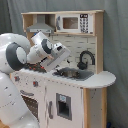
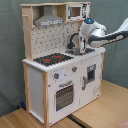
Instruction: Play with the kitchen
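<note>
- The kitchen [image 2: 62,70] stands on a light-wood table [image 2: 95,112] in the second exterior view, against a grey-green curtain; it fills the middle of both exterior views.
- Taking the sink [image 1: 75,74] as landmark: it is a dark basin set in the white counter, and the black curved faucet [image 1: 85,59] rises just behind it.
- The hob [image 2: 52,59], black with red rings, lies beside the sink, toward the second exterior view's left.
- Above the sink runs the tile-patterned back [image 2: 52,37]; higher still are the grey hood [image 2: 48,20] and a microwave-like panel [image 1: 73,22].
- Below the sink the front carries a small dark-panelled door [image 1: 63,106]; the oven door [image 2: 64,95] sits under the hob, with knobs above it.
- The white arm [image 2: 107,34] reaches over the sink from the second exterior view's right.
- The gripper [image 1: 59,64] hangs tilted just above the sink's edge, next to the faucet; its fingers are spread.
</note>
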Tool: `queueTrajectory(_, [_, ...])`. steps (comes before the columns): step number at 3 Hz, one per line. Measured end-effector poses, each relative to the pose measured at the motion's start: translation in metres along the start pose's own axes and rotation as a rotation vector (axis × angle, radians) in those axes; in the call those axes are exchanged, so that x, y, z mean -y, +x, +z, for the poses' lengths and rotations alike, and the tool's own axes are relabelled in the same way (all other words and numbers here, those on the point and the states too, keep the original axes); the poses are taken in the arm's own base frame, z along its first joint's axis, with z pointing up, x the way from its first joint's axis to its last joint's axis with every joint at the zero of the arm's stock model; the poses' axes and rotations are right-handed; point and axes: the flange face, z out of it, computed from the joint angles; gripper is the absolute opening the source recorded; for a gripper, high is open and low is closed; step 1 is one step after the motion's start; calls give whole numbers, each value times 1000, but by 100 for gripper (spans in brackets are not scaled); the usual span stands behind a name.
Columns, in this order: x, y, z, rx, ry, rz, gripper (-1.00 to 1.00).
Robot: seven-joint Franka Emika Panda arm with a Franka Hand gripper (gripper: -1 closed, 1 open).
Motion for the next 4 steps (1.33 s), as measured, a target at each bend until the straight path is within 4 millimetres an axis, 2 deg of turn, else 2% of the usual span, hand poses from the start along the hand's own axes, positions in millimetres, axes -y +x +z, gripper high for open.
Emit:
queueTrajectory(1, [1,-3,28,90,83,23,100])
queueTrajectory(2, [-2,2,39,168,161,68,100])
queueTrajectory(4, [-7,12,55,300,238,49,100])
